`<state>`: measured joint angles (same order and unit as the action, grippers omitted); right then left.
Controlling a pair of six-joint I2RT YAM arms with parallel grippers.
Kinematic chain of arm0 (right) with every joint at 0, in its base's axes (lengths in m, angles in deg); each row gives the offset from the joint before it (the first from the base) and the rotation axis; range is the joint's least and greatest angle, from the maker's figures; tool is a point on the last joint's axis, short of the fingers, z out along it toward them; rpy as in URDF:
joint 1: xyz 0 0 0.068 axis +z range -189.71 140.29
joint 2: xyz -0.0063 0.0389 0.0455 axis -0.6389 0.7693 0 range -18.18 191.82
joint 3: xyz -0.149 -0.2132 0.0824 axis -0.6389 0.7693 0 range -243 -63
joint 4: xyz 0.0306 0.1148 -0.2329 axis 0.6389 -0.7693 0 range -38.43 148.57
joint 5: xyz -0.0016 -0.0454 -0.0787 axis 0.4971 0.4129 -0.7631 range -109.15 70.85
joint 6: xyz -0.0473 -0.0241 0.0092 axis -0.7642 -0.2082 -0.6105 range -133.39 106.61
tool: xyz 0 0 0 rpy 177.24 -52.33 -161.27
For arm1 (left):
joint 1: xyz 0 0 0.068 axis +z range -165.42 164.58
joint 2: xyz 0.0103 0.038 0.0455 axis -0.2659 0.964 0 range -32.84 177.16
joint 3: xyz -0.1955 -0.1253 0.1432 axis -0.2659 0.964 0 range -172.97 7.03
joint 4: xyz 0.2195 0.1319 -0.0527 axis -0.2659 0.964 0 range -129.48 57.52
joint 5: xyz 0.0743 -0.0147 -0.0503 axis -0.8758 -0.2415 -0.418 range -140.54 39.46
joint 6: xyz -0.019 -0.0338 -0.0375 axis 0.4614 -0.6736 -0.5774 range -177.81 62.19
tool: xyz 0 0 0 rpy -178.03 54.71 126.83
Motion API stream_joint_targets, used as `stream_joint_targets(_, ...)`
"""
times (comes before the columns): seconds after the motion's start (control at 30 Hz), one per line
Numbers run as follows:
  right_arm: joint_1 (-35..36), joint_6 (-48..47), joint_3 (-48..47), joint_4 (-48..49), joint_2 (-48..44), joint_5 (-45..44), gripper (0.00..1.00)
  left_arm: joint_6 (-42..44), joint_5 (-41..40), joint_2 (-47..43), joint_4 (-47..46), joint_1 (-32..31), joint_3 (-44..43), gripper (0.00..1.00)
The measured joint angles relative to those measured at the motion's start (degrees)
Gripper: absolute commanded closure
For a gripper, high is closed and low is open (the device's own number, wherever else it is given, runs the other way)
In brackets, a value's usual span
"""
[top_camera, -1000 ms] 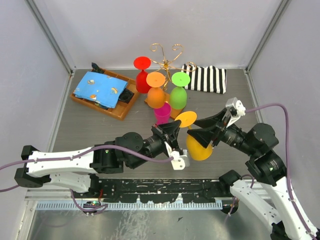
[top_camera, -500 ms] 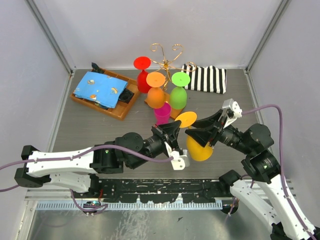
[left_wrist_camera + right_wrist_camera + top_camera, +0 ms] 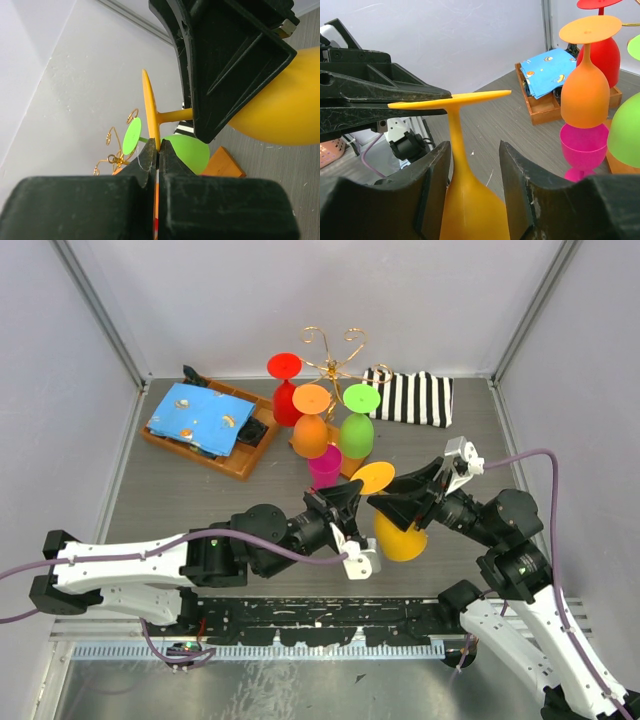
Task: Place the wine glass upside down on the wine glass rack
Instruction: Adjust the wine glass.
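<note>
The yellow-orange wine glass [image 3: 403, 538] hangs upside down above the table, foot up. My left gripper [image 3: 352, 494] is shut on the rim of its flat foot [image 3: 150, 112]. My right gripper [image 3: 394, 512] straddles the top of the bowl just below the stem [image 3: 456, 135], but the fingers do not yet grip the bowl. The wine glass rack [image 3: 335, 362], gold wire on an orange-brown base [image 3: 225, 162], stands at the back middle. Red [image 3: 285, 400], orange [image 3: 311, 430] and green [image 3: 356, 430] glasses hang on it upside down.
A pink glass [image 3: 324, 468] stands upright in front of the rack. A wooden tray [image 3: 215, 458] with a blue cloth sits at the back left. A black-and-white striped cloth [image 3: 412, 397] lies at the back right.
My right gripper's jaws have narrowed around the glass bowl, and that arm has shifted slightly left. The left gripper and the glass have stayed in place.
</note>
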<state>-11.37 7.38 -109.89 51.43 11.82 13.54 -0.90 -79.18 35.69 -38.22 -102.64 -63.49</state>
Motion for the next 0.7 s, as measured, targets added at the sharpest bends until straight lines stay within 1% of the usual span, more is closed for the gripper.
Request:
stream_joint_targets(0.03,0.00,0.20,0.15,0.24,0.00,0.00,0.51,0.00,0.00,0.02,0.00,-0.04,0.00,1.00)
stream_joint_targets(0.13,0.00,0.66,0.46,1.33,0.00,0.04,0.59,0.00,0.00,0.20,0.00,-0.13,-0.07,1.00)
stream_joint_targets(0.3,0.04,1.40,0.83,2.97,-0.02,0.72,0.77,0.00,-0.22,0.55,0.00,-0.22,-0.31,1.00)
stream_joint_targets(0.47,0.11,1.95,1.29,4.11,-0.02,2.16,0.97,-0.15,-0.44,0.63,0.00,-0.22,-0.31,1.00)
stream_joint_targets(0.53,0.13,1.92,1.51,4.48,-0.02,2.21,0.99,-0.20,-0.50,0.63,0.11,-0.20,-0.31,1.00)
stream_joint_targets(0.57,0.11,1.92,1.55,4.52,-0.02,2.21,0.99,-0.20,-0.52,0.63,0.17,-0.20,-0.31,0.96)
stream_joint_targets(0.67,0.13,1.99,1.57,4.55,-0.02,2.19,0.99,-0.13,-0.63,0.63,0.26,-0.20,-0.31,0.66)
stream_joint_targets(0.7,0.15,2.10,1.57,4.52,-0.02,2.10,0.99,-0.33,-0.66,0.63,0.22,-0.22,-0.31,0.60)
